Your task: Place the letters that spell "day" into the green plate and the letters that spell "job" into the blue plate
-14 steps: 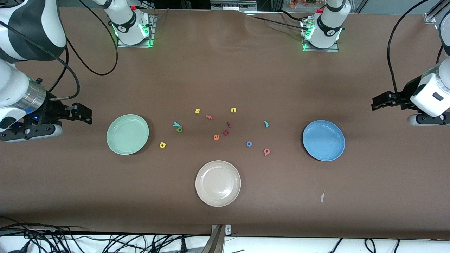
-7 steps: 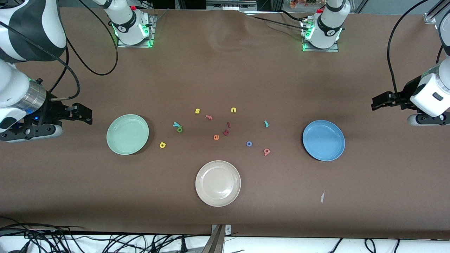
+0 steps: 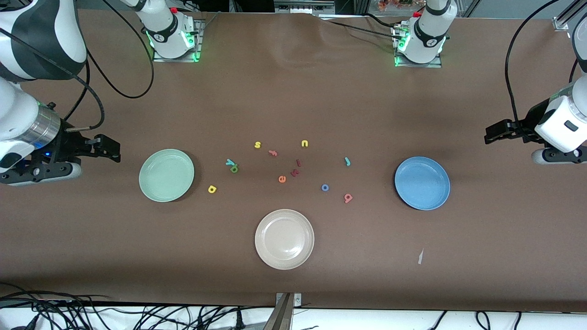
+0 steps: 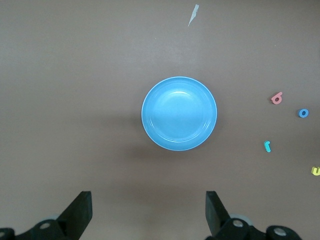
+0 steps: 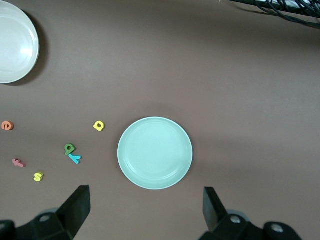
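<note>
The green plate (image 3: 166, 175) (image 5: 155, 153) lies empty toward the right arm's end, and the blue plate (image 3: 422, 183) (image 4: 179, 113) lies empty toward the left arm's end. Between them are the yellow a (image 3: 211, 189) (image 5: 99, 126), green d (image 3: 234, 169) (image 5: 69, 148) touching the teal y (image 3: 229, 162) (image 5: 76, 159), teal j (image 3: 347, 161) (image 4: 267, 146), blue o (image 3: 324, 187) (image 4: 303, 113) and pink b (image 3: 348, 198) (image 4: 276, 98). My right gripper (image 3: 111, 150) (image 5: 145, 193) is open over bare table beside the green plate. Beside the blue plate, my left gripper (image 3: 490, 136) (image 4: 148, 197) is open.
A beige plate (image 3: 284, 239) (image 5: 12, 42) lies nearest the front camera. Other letters are scattered mid-table: yellow s (image 3: 257, 145), yellow u (image 3: 304, 143), orange e (image 3: 282, 179), a pink f (image 3: 273, 153) and dark red ones (image 3: 296, 173). A paper scrap (image 3: 420, 256) lies near the blue plate.
</note>
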